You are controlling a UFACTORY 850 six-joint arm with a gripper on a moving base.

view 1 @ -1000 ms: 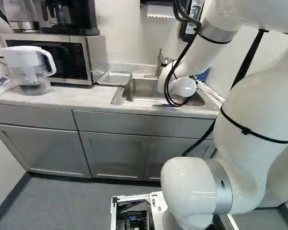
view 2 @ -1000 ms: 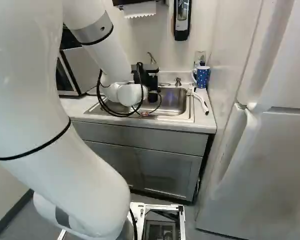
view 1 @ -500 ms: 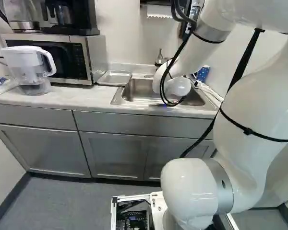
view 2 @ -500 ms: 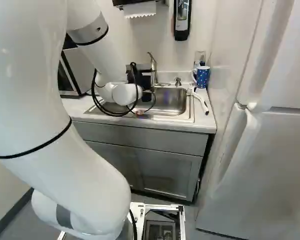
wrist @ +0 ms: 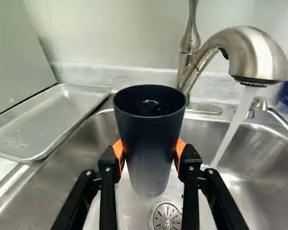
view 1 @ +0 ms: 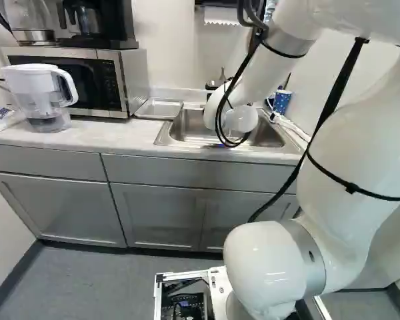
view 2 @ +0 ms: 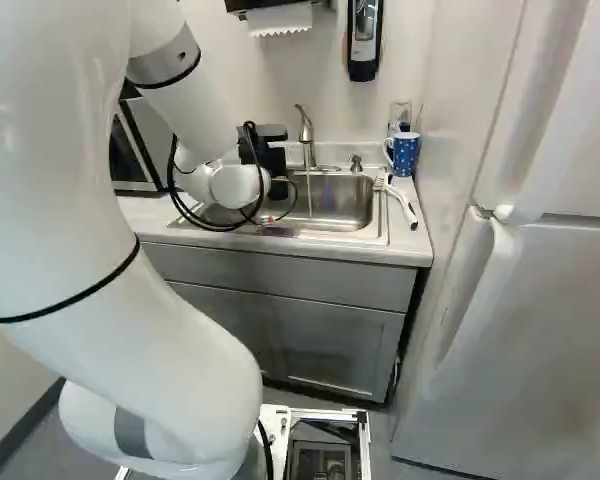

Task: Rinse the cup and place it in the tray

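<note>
Cup (wrist: 149, 143) upright between end effector's (wrist: 149, 154) orange pads (wrist: 180, 147), both touching.

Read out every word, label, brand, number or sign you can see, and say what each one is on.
No text can be read.
Tray: a stamped mark, too faint to read.
Microwave: marks on its control panel, too small to read.
Cup: no print that I can make out.

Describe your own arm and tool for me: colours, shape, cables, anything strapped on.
My arm is glossy white, with thick, rounded segments and joints, and grey bands around it. Black straps circle it, and black cables loop near the wrist. My tool is black, with two slim jointed fingers, small silvery screws and orange pads.
</note>
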